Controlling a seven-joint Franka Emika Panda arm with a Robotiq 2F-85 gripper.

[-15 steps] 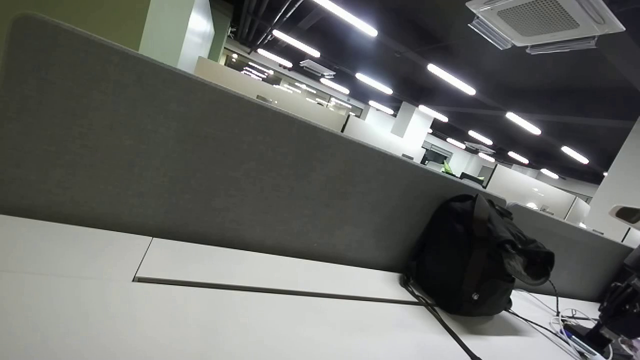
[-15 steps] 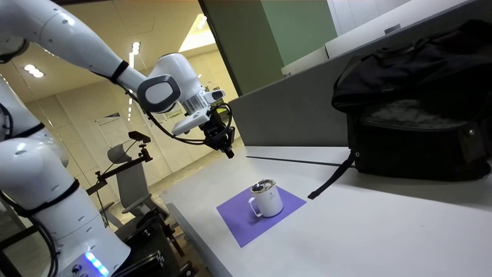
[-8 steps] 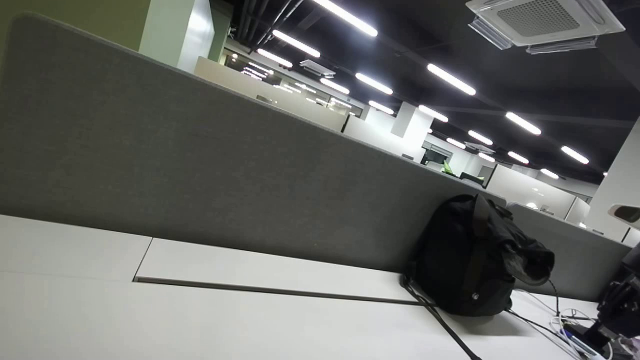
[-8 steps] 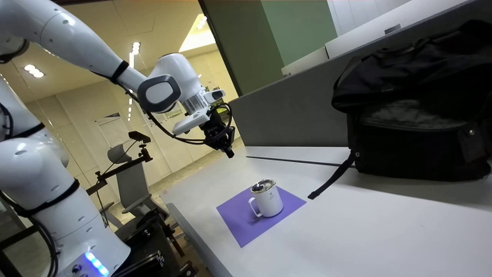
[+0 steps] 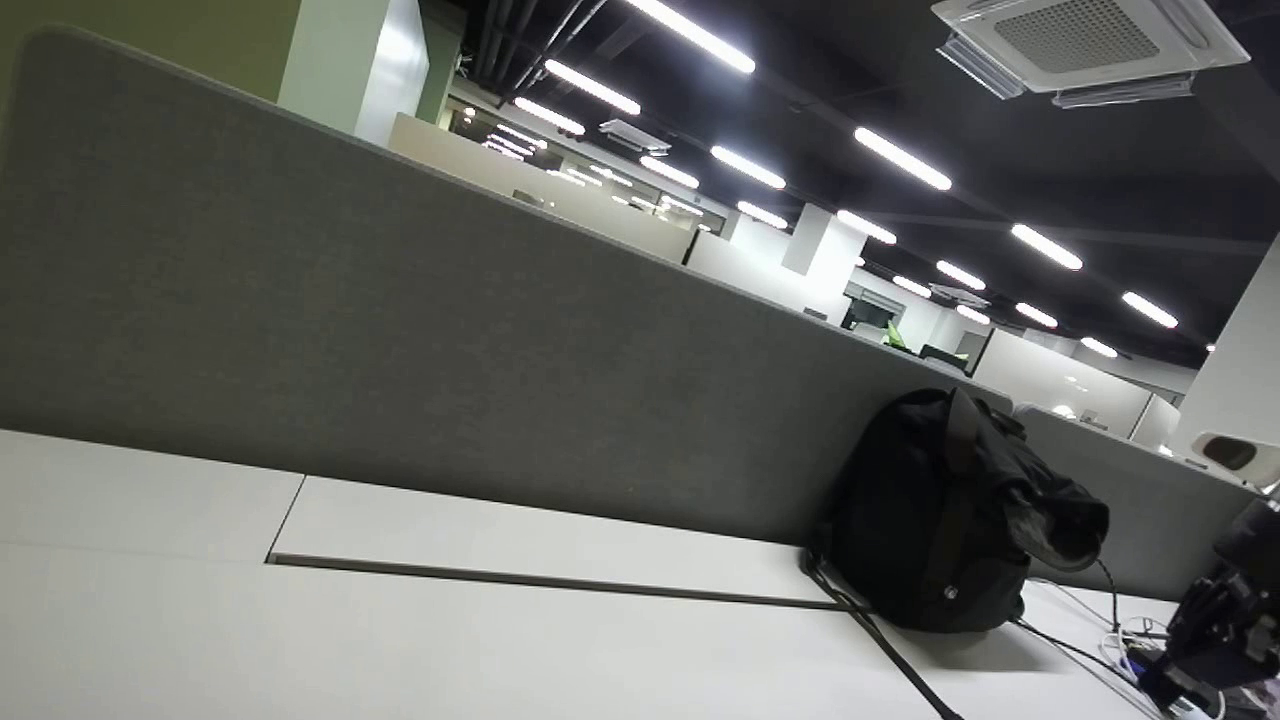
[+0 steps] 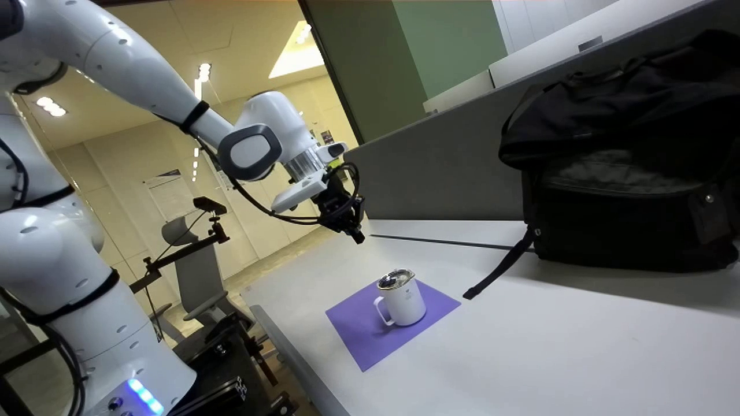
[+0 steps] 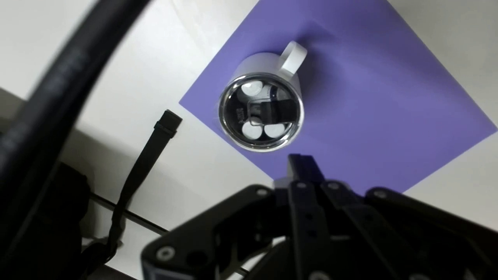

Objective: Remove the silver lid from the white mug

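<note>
A white mug (image 6: 407, 306) stands upright on a purple sheet (image 6: 364, 349) on the white table. A lid (image 6: 396, 279) with a shiny silver rim sits on its top. In the wrist view the mug (image 7: 258, 64) is seen from above, its handle pointing up. The lid (image 7: 238, 112) there looks see-through, with a dark slider and several white round shapes in it. My gripper (image 6: 357, 236) is above and beyond the mug, apart from it. In the wrist view the gripper (image 7: 304, 156) is shut with nothing between its fingertips. In an exterior view the gripper (image 5: 1165, 690) shows at the right edge, where the mug is out of view.
A black backpack (image 6: 630, 190) stands on the table against the grey partition (image 6: 439, 173). Its strap (image 6: 500, 268) reaches towards the purple sheet, and the strap (image 7: 146, 155) shows left of the mug in the wrist view. Cables (image 5: 1120, 640) lie beside the backpack (image 5: 920, 520).
In an exterior view my arm and gripper have shifted a little right and slightly down, closer above the mug. The mug, lid and sheet have not moved.
</note>
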